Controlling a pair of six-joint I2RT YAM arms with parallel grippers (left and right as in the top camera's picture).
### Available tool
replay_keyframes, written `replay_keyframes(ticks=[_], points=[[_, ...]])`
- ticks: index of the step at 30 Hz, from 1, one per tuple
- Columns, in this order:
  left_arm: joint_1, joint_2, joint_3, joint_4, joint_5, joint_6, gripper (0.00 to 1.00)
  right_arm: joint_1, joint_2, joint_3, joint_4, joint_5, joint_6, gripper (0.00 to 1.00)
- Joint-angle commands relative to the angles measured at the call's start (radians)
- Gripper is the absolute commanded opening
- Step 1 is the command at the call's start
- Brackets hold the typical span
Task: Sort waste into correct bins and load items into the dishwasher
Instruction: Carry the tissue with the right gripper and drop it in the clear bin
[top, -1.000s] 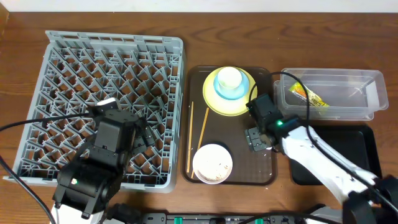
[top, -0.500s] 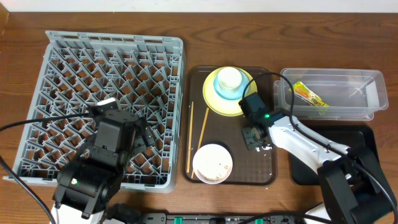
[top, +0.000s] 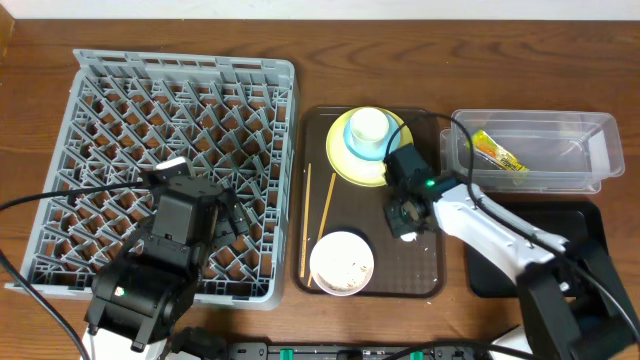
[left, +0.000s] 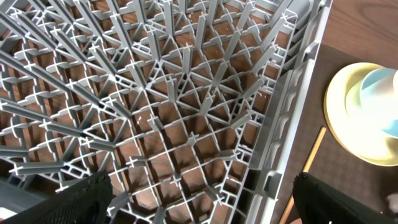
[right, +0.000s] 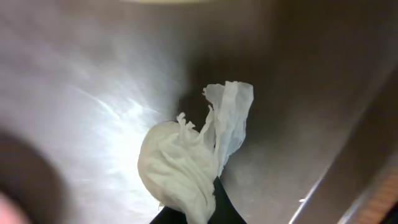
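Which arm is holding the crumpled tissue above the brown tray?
The right. Its gripper already holds the tissue above the tray, while the left gripper hangs open over the grey rack, well away from it.

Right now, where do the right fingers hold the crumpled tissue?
They pinch the tissue across its dense rounded wad, not the thin flap sticking out, which would likely slip. It is held between the closed fingers, above the flat brown tray.
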Motion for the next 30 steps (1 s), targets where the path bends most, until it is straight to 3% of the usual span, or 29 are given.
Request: replay_keyframes(ticks=[1,9,17,23,24,28,29,30], points=[[0.005,0.0,0.016,-0.003,-0.006,0.014,0.94,-0.048,-0.104,0.085,0.007,0.002,-0.023,0.01],[0.005,0.0,0.016,-0.003,-0.006,0.014,0.94,-0.25,-0.242,0.133,0.031,0.225,-0.022,0.01],[0.005,0.0,0.016,-0.002,-0.006,0.014,0.94,-0.527,-0.208,0.128,0.086,0.229,-0.012,0.02],[0.005,0.0,0.016,-0.002,-0.006,0.014,0.94,-0.627,-0.127,0.128,0.175,0.21,0.005,0.07],[0.005,0.0,0.016,-0.002,-0.006,0.014,0.94,-0.632,-0.116,0.128,0.186,0.21,0.005,0.13],[0.005,0.0,0.016,-0.003,-0.006,0.014,0.94,-0.636,-0.095,0.128,0.204,0.211,0.004,0.89],[0.005,0.0,0.016,-0.002,-0.006,0.014,0.94,-0.636,-0.096,0.128,0.204,0.211,0.002,0.99],[0.005,0.0,0.016,-0.002,-0.006,0.014,0.94,-0.636,-0.1,0.129,0.204,0.211,-0.011,0.99]])
